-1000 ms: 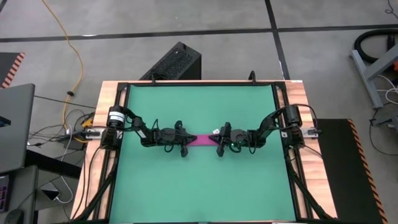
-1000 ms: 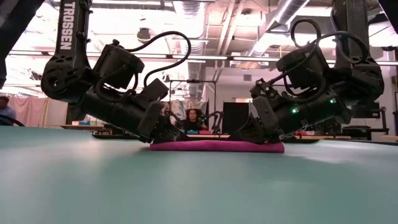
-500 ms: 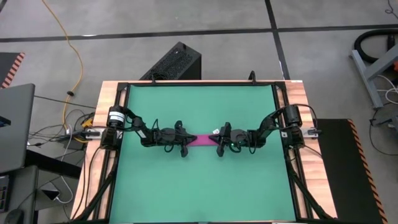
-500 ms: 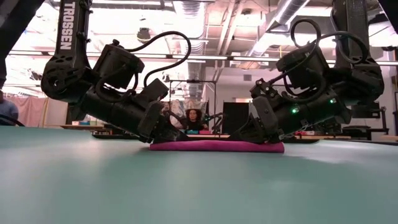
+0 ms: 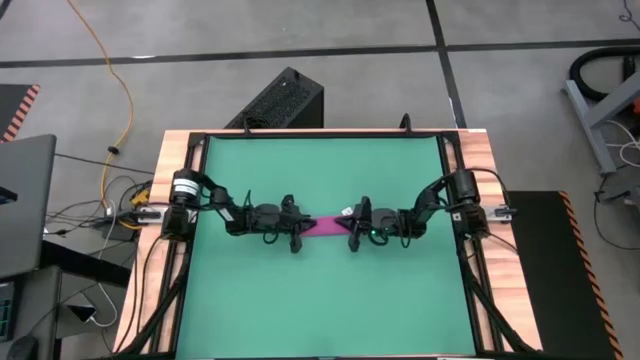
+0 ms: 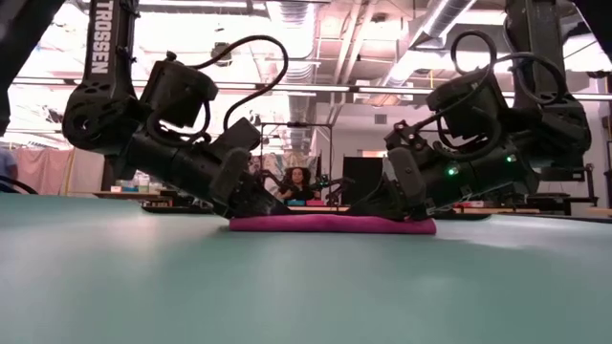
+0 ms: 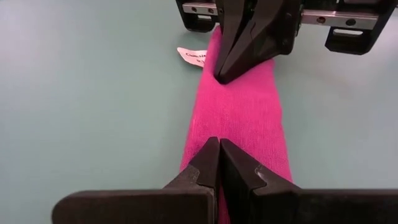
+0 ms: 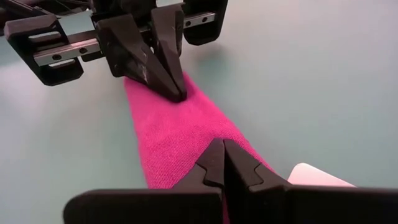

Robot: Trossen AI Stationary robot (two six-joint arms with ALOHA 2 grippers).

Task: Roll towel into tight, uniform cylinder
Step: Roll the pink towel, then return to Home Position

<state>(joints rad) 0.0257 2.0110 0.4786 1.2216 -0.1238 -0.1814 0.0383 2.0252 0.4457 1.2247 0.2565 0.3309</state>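
The magenta-pink towel (image 5: pixel 322 224) lies as a long, narrow, flattened strip on the green mat (image 5: pixel 320 300), running left to right at the table's middle. Its white tag (image 7: pixel 193 56) sticks out at the right end, on the far side. My left gripper (image 7: pixel 219 144) is shut, tips down on the strip's left end. My right gripper (image 8: pixel 222 146) is shut, tips down on the right end. In the low view the towel (image 6: pixel 330 225) lies flat on the mat between the two slanting grippers. My left gripper sets its shut fingertips (image 8: pixel 179 96) on the top of the towel's left end (image 7: pixel 233 134), slanting down from the table's left, along the strip. Whether any cloth is caught between the tips does not show. The towel lies flat on the mat. My right gripper sets its shut fingertips (image 7: pixel 222 78) on the top of the towel's right end (image 8: pixel 186 149), slanting down from the table's right, along the strip. Whether a fold is caught between the tips cannot be seen. The strip stays on the mat.
The mat fills the wooden-framed table (image 5: pixel 180 150), with free room on the near and far sides of the towel. A black box (image 5: pixel 280 100) stands on the floor behind the table. A person (image 6: pixel 298 182) sits far off in the room.
My left gripper's wrist has risen a little and tipped, its fingertips staying on the towel's left end. The towel lies where it was.
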